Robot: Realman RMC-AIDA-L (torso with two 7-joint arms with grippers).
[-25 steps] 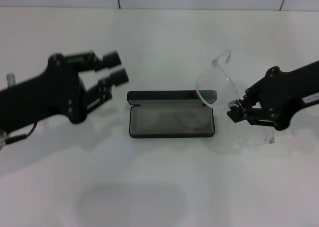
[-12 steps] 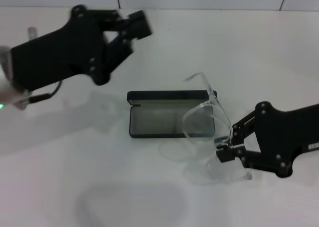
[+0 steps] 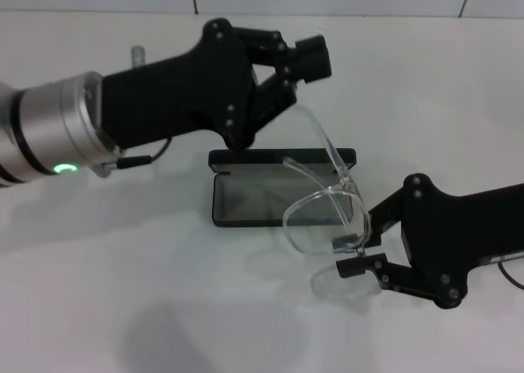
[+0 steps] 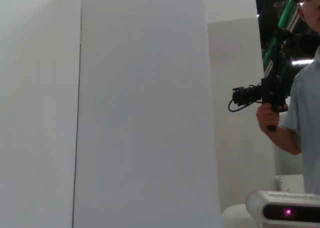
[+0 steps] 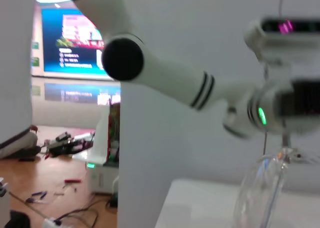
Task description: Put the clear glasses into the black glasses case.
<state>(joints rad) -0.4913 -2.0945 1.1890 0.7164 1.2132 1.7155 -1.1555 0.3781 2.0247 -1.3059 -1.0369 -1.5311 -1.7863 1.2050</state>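
White bench (image 3: 164,307), plain and smooth, running back to a tiled wall. Sitting flat on it, right in the middle, the black glasses case (image 3: 282,198), lid open and standing up along its far edge, grey lining showing, long side facing the robot.

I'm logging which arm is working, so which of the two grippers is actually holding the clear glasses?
The right gripper, low beside the black glasses case, is shut on the clear glasses. The left gripper hangs above the case's far edge, holding the tip of the glasses' temple arm.
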